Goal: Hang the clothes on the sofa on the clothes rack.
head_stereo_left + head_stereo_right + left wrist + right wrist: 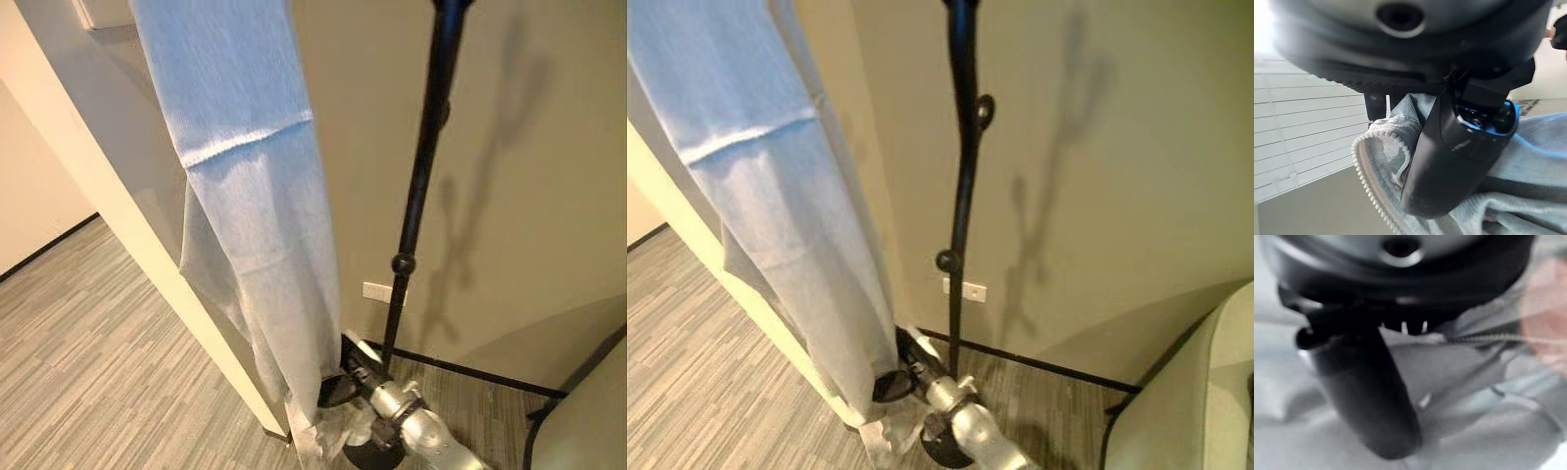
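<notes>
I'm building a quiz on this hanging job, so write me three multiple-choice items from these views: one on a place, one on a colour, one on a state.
1. Where does the clothes rack pole stand relative to the hanging garment?
A. On the robot's right of it
B. On the robot's left of it
C. Lying flat on the floor

2. What colour is the garment?
A. Red
B. Light blue
C. Black

3. What is the left hand doing?
A. Resting open on the floor
B. Gripping the rack pole
C. Pinching the garment's cloth

Answers: 1 A, the black clothes rack rises upright to the right of the garment in the head views. 2 B, the cloth is pale blue throughout. 3 C, the left wrist view shows the left hand with its thumb clamped over a fold of the blue cloth by its zip.
</notes>
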